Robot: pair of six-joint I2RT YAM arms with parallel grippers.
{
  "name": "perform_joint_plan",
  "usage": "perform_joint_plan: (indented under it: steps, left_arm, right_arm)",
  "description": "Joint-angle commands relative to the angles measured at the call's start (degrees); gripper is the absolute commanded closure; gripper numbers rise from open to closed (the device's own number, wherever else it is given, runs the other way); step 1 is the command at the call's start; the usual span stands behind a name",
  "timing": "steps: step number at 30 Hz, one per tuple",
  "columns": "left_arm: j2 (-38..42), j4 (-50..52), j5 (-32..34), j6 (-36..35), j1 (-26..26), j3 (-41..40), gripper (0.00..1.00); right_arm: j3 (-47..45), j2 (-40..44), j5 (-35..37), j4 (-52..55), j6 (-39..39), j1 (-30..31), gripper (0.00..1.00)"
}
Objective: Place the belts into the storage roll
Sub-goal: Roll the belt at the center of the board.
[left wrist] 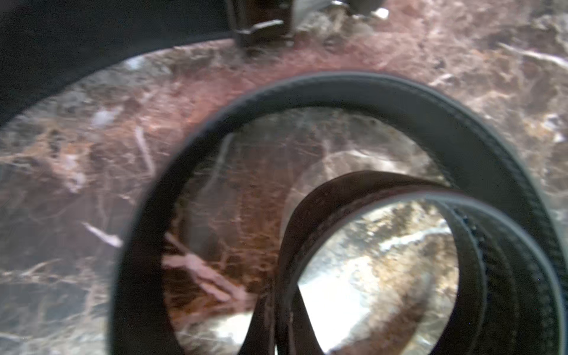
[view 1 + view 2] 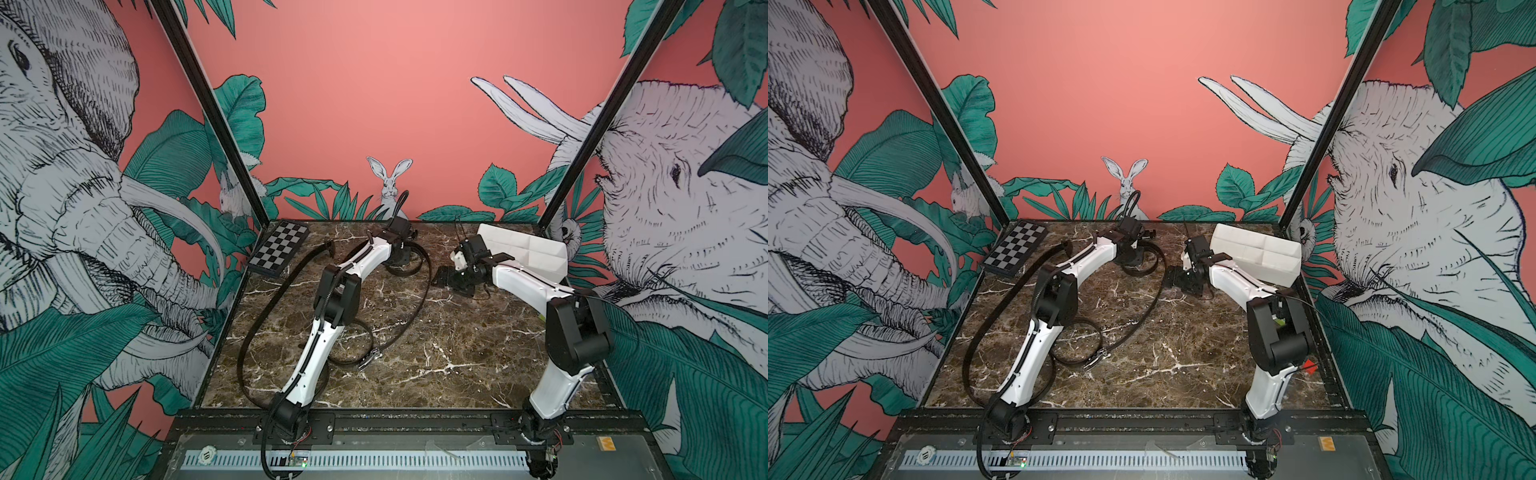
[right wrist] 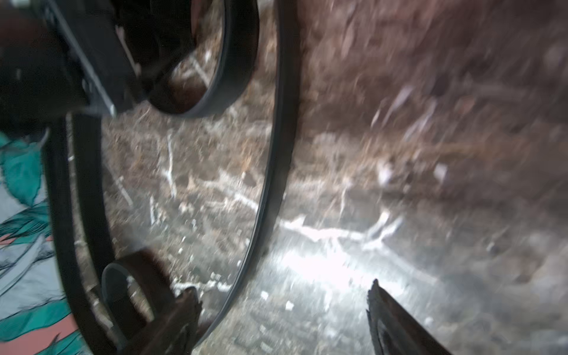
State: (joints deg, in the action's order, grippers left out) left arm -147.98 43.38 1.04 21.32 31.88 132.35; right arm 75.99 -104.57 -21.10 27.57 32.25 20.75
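- Belts [image 2: 240,361] are all out on the marble table [image 2: 457,353], loose and looping. None is in the storage roll [image 2: 511,243], which sits empty at the far right corner, tipped so its compartments face you.
- Your left gripper [image 2: 400,257] is planted at the far middle of the table, inside a coil [image 1: 399,92] of one belt. The strap stands on edge and winds round the tool, which reads as rolling the belt small enough for a compartment, with the gripper as the core.
- Left jaws: closed tight. The tips show at the bottom of the left wrist view, and they pinch the belt's strap at the inner part of the coil.
- Your right gripper [image 3: 281,295] hangs low over the table between the coil and the storage roll, well placed to steady the winding or take it over.
- Right jaws: wide apart, gripping nothing. A loose run of strap passes between the fingertips [image 3: 381,304], close to one of them and, as far as the blur allows, not touching.
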Motion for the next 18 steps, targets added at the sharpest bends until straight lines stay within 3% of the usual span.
perform_joint_plan:
  steps: [1,11,18]
  left_arm:
    - [-3.49,8.17,-3.39,0.21,2.32,-5.03,1.0]
    - [-0.66,8.12,-1.88,0.47,3.28,-7.47,1.0]
    - [-0.12,8.13,-2.46,0.56,3.28,-7.63,1.0]
  right_arm:
    - [5.91,-5.91,3.93,-2.65,-3.59,0.0,0.15]
    - [23.15,-22.12,8.09,-3.18,-3.07,-0.36,0.16]
    - [25.75,-25.59,11.13,1.33,-2.68,-0.28,0.55]
